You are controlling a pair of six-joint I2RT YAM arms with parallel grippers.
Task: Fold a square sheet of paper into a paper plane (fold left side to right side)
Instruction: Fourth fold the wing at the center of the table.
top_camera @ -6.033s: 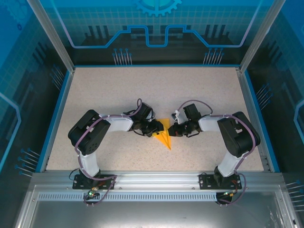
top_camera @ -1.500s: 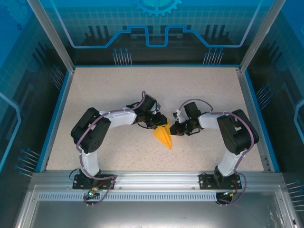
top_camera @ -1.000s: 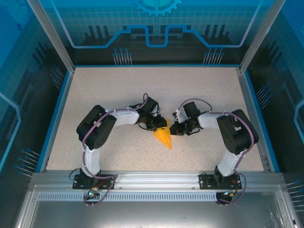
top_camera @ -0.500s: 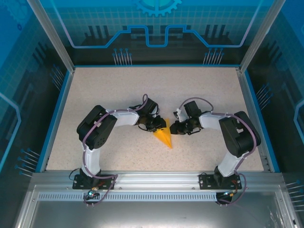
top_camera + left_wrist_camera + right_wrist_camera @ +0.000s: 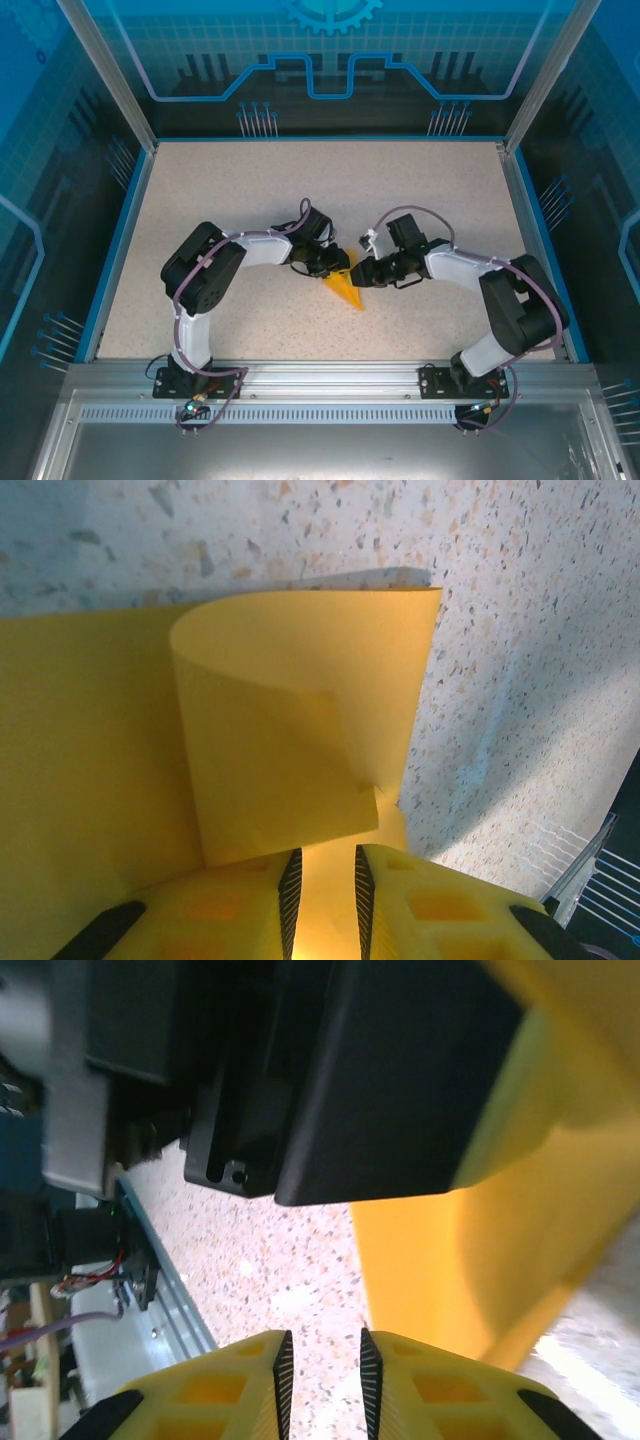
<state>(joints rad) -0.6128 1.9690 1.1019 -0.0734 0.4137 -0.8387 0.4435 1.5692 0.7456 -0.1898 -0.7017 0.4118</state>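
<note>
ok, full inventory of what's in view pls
paper plane: 1, orange-yellow, table centre, between the claws, one flap curled up
table: 1, speckled beige, blue-edged
enclosure walls: blue tinted panels, far and side edges
frame rail: 1, silver, near edge
left arm: 1, black and white, base on rail
right arm: 1, black and white, base on rail
left claw: 1, yellow fingers, slightly apart over the plane
right claw: 1, yellow fingers, slightly apart, bare table between

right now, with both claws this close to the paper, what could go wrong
The curled flap of the paper plane is not creased flat; it may spring back open. The left claw and right claw sit very close, so they could bump. The right claw's open jaws might nudge the paper sideways.
</note>
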